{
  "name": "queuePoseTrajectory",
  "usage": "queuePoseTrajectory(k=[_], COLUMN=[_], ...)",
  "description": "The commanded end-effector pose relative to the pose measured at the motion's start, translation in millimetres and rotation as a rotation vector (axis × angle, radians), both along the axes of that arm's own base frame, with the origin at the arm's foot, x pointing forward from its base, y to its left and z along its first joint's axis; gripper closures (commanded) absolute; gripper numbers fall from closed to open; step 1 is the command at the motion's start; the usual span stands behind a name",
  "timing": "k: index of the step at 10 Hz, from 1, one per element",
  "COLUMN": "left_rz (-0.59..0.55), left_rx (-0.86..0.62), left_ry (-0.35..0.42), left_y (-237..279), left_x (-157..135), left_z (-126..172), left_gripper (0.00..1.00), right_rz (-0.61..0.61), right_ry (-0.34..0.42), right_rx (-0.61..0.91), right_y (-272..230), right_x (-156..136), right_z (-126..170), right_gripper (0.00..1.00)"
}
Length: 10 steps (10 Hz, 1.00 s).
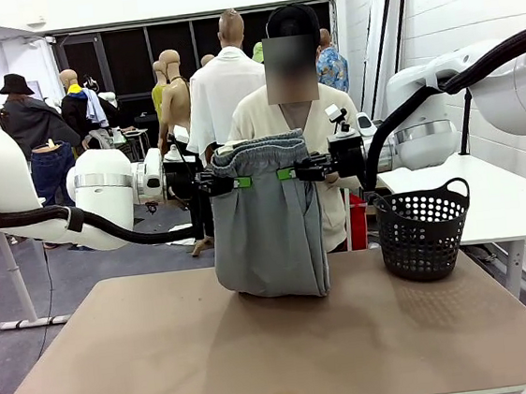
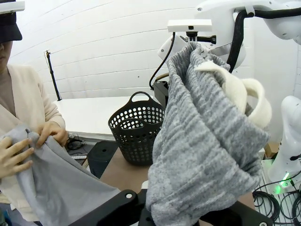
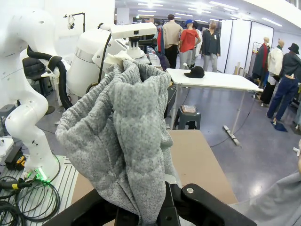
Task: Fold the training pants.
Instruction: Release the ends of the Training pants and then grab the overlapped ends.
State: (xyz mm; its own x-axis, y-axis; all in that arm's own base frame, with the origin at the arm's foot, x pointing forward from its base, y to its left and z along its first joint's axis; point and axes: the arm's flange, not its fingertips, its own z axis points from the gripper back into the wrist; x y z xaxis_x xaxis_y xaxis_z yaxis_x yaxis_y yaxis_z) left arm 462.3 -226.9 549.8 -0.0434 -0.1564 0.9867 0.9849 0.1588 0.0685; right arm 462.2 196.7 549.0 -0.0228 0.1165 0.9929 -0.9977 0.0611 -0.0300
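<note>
My left end effector (image 1: 241,181) and right end effector (image 1: 287,173) each pinch the training pants (image 1: 268,229) at the waistband (image 1: 258,150). The pants hang between them, with the hems held by the person at the far side. My worry is that the thick elastic slips out of one pinch and everything slumps crooked.

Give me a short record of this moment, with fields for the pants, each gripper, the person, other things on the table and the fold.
pants: training pants hang by the waistband, lower end held by the person
left gripper: shut on the waistband's left side
right gripper: shut on the waistband's right side
person: hands on the grey fabric, at the far side
other things: black basket on the table's right, apart from the pants
fold: not yet done
</note>
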Motion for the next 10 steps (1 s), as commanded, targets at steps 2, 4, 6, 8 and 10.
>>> queuePoseTrajectory(k=[2,4,6,8,10], left_rz=[0.012,0.012,0.012,0.012,0.012], left_rx=[-0.018,-0.018,-0.018,-0.018,-0.018], left_ry=[-0.021,-0.021,-0.021,-0.021,-0.021], left_y=[-0.6,-0.6,-0.6,-0.6,-0.6], left_x=[-4.6,-4.6,-4.6,-4.6,-4.6], left_z=[-0.4,-0.4,-0.4,-0.4,-0.4], left_gripper=[1.00,1.00,1.00,1.00,1.00], right_rz=[0.009,0.009,0.009,0.009,0.009], right_ry=[-0.006,-0.006,-0.006,-0.006,-0.006], right_rx=[0.007,0.007,0.007,0.007,0.007], right_y=[0.3,0.3,0.3,0.3,0.3], right_x=[-2.5,-2.5,-2.5,-2.5,-2.5], right_z=[1.2,1.2,1.2,1.2,1.2], right_gripper=[1.00,1.00,1.00,1.00,1.00])
